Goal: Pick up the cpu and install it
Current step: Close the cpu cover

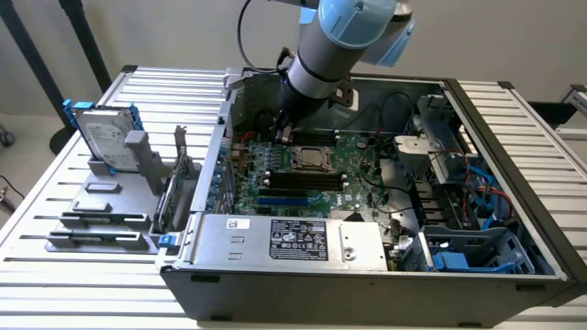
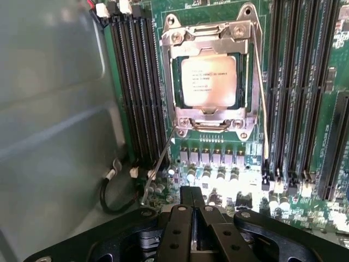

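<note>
Exterior view's left: hard drive (image 1: pixel 103 134) stands upright on the grey tray (image 1: pixel 96 230), well apart from the work. Next, gripper (image 1: pixel 283 132) hangs low over the far-left part of the motherboard (image 1: pixel 358 185); fingers pressed together, nothing between them. Just to its right the cpu (image 1: pixel 312 157) lies flat in its socket, load frame (image 2: pixel 210 121) down around it. In the wrist view a thin socket lever (image 2: pixel 160 164) runs slantwise between the fingertips and the socket; it looks unlatched to me. My read: chip is seated and locking it is the step in hand. To do it well, bear on the lever with the closed tips, low and slow; stay off the memory slots (image 2: pixel 133 82) and capacitors (image 2: pixel 218 177); keep clear of the chip's lid.
</note>
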Tool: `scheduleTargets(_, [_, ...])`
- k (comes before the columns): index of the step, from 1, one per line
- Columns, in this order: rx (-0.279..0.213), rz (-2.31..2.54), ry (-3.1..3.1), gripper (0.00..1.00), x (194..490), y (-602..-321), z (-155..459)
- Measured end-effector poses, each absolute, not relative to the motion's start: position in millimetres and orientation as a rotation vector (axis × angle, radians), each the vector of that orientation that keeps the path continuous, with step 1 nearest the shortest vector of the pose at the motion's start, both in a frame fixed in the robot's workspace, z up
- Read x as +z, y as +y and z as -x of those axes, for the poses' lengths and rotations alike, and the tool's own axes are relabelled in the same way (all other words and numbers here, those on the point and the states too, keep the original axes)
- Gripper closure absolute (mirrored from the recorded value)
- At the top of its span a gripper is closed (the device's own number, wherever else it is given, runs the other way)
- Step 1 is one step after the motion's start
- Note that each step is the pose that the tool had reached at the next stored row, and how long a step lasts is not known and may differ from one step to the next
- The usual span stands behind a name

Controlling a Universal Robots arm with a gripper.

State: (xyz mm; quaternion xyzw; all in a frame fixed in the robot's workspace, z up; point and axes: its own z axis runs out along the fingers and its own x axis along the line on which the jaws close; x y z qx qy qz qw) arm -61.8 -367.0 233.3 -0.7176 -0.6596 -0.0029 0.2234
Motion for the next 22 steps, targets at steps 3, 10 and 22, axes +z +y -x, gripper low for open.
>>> scheduleTargets(3, [-0.016,1.99,-1.807,0.89,233.6,-366.9,65.7])
scheduleTargets(10, [-0.02,2.001,-1.794,0.89,233.6,-367.1,69.6])
scheduleTargets(22, [-0.026,2.028,-1.757,0.89,234.0,-367.3,75.7])
